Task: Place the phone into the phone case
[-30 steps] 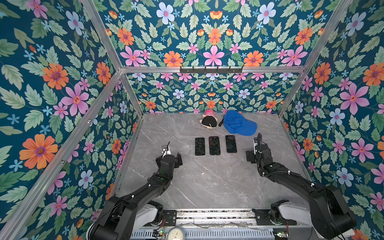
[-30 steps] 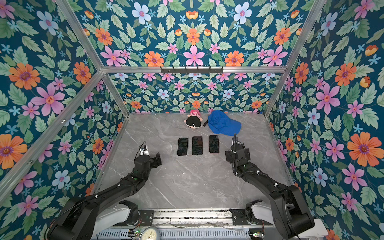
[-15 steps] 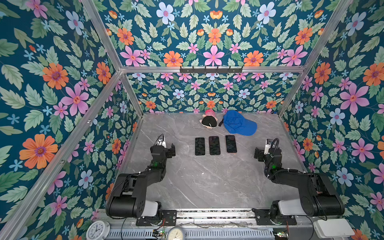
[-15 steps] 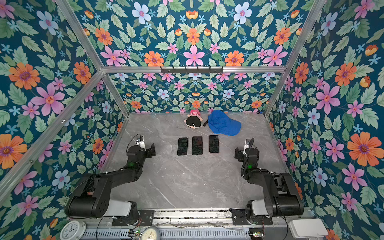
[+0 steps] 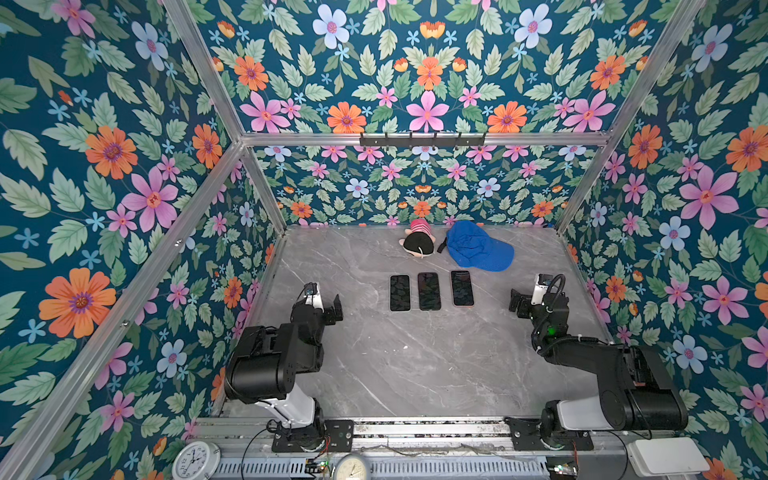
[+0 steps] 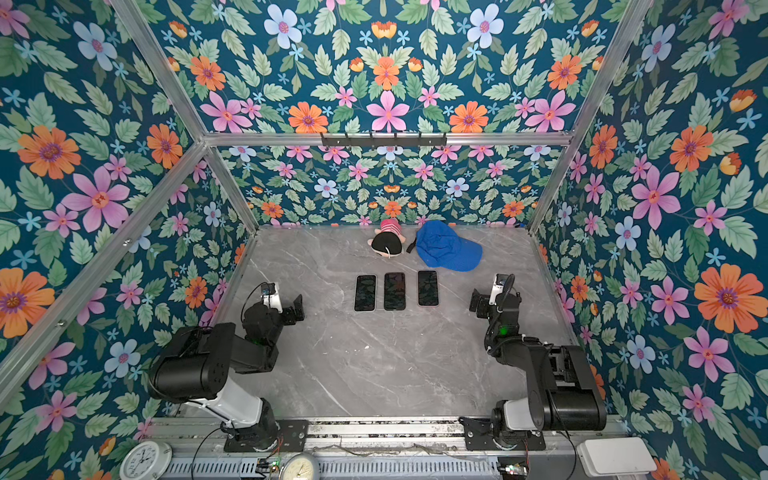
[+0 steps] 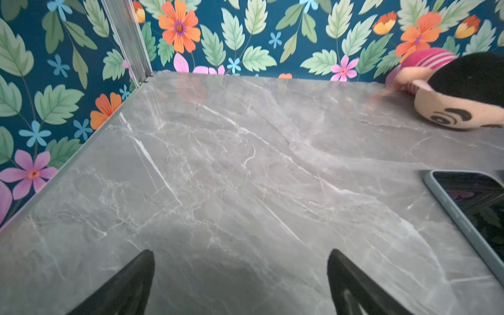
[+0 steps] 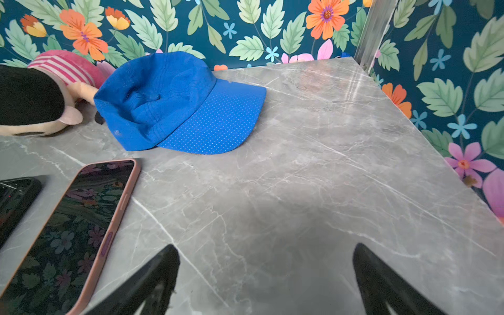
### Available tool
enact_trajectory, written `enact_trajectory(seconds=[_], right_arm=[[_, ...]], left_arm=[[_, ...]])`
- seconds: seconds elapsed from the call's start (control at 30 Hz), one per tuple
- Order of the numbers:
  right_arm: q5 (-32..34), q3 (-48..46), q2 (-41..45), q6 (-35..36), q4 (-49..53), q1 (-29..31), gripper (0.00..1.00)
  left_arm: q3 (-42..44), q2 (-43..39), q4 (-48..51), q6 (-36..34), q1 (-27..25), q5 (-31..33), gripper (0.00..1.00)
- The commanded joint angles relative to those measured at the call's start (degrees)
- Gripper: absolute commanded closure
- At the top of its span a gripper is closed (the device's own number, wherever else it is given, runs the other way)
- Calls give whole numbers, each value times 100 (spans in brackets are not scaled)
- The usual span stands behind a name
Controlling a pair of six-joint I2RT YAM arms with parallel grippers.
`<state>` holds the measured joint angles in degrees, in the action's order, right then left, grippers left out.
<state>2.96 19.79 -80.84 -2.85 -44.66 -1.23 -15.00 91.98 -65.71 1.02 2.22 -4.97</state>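
On the table [image 5: 415, 365], three phones [image 5: 429, 291] abreast.

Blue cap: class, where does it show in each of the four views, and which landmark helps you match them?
Top view: blue cap by the back wall, right of the plush toy.
Top view: blue cap beside the plush toy, by the back wall.
Left wrist: not in it; the plush toy shows.
Right wrist: blue cap beside the plush toy.
Shared landmark: the plush toy.
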Motion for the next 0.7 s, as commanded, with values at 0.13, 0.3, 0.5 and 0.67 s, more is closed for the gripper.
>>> enact_trajectory(seconds=[0.13,0.3,0.5,0.67], right_arm=[[-138,28,3,-39,-29,6,1],[-138,25,-4,-38,-34,4,1],[-139,26,-4,-35,-34,2,1],[-144,27,-3,-36,-34,5,1]], left_arm=[[-55,56,-773,-61,4,-14,0],[-174,80,-552,-126,-78,120,0],[-257,100,-415,-124,-108,181,0],[-274,102,-378,-128,-108,180,0]])
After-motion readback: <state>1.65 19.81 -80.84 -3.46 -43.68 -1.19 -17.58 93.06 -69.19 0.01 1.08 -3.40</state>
